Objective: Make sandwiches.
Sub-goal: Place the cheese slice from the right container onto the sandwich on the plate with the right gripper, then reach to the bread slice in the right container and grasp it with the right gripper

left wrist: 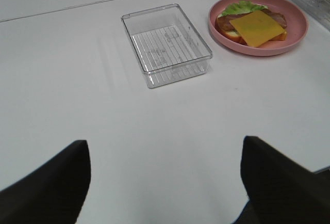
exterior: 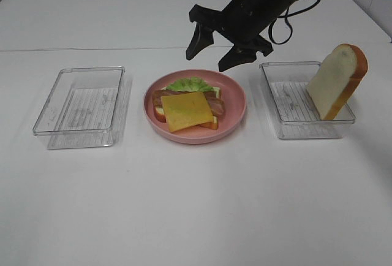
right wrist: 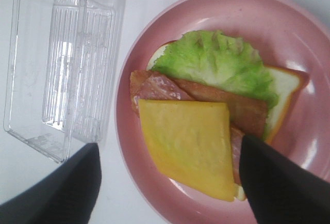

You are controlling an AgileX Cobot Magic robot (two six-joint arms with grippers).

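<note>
A plain white table (exterior: 196,205) filled the scene. At its nine o'clock side lay a clear ribbed tray (exterior: 82,106), holding nothing. The left gripper (left wrist: 165,182) hung well short of it with its jaws spread wide and nothing between them. At the centre sat a pink plate (exterior: 236,91) carrying a bread slice (right wrist: 286,87), lettuce (exterior: 190,84), bacon (right wrist: 247,110) and, topmost, a yellow cheese square (exterior: 187,110). The right gripper (exterior: 213,50) hovered at the plate's twelve o'clock edge, jaws apart and empty. At three o'clock, a second bread slice (exterior: 338,81) leaned upright in another clear tray (exterior: 294,131).
</note>
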